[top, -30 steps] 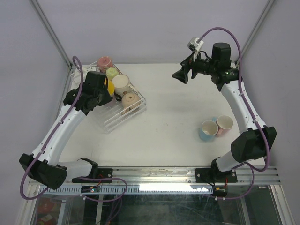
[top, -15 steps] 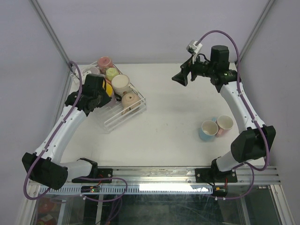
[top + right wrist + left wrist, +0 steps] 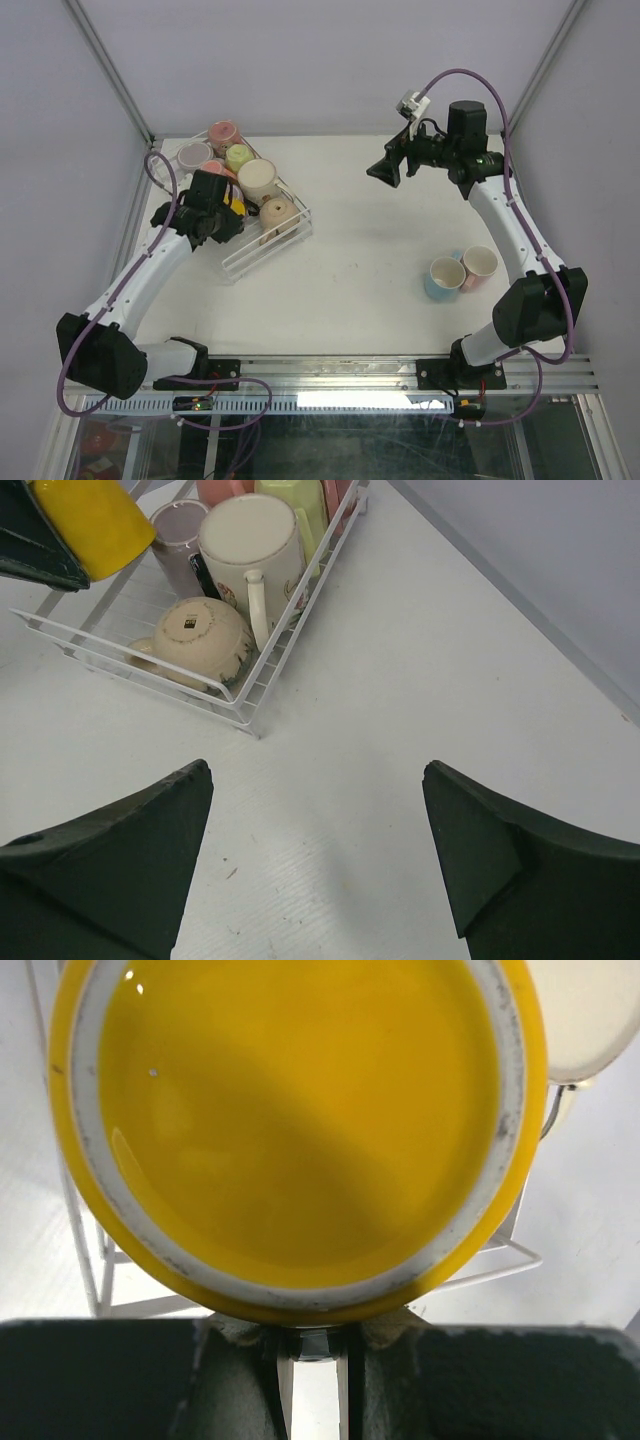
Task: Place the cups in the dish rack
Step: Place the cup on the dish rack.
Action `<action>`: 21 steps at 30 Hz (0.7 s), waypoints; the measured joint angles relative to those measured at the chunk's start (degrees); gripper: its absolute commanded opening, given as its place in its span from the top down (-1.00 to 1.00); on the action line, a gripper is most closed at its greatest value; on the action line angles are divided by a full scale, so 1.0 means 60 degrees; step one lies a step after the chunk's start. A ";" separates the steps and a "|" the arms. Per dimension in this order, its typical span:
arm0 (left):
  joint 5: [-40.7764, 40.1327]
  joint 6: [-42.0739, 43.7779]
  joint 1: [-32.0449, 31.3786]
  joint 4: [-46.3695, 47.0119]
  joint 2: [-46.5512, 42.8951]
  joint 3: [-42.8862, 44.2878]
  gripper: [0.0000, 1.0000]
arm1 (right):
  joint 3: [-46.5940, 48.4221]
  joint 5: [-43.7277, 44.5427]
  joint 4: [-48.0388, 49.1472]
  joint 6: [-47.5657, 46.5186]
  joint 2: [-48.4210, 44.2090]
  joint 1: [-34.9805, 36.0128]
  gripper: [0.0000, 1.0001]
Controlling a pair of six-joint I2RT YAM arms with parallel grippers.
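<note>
The only marking is a small dark square stamp (image 3: 186,627) on the upturned base of a beige ceramic cup (image 3: 200,645), and its lettering is too small to read. That cup lies mouth-down at the end of the clear, white-wired rectangular dish rack (image 3: 247,716) nearest the table's middle. The rack itself sits in the far left corner of the white table (image 3: 360,260).

Just beside the beige cup stands a tall cream ceramic mug (image 3: 252,542) with a loop handle and a faint pinkish pattern low on its side. A mauve cup (image 3: 178,542), a pale green cup (image 3: 290,500) and a pink cup (image 3: 223,133) also stand in the rack.

The left gripper (image 3: 315,1345) has its fingers closed on the handle of a glossy yellow ceramic cup (image 3: 300,1120) with a white-ringed base. The cup is held tilted over the rack's left part, and whether it touches the wires cannot be told.

The right gripper (image 3: 317,780) hangs with its fingers spread wide and nothing between them, above the table's far middle. Near the table's right edge, a light blue cup (image 3: 443,278) and a cream-and-pink cup (image 3: 480,265) stand mouth-up, touching.
</note>
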 measured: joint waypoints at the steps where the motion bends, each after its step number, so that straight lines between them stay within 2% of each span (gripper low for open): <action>1: 0.0062 -0.0189 0.0000 -0.0022 0.0066 -0.0036 1.00 | -0.0018 0.0000 0.0011 -0.0004 -0.0004 0.0000 -0.78; 13: 0.0076 -0.2371 -0.0004 -0.0222 0.0627 0.0306 1.00 | -0.0142 0.0069 0.0004 -0.0022 -0.0040 0.0000 -0.78; 21: -0.0178 -0.2579 -0.0011 -0.1002 0.0943 0.0874 1.00 | -0.0142 0.0138 0.0004 -0.0084 -0.0044 0.0000 -0.78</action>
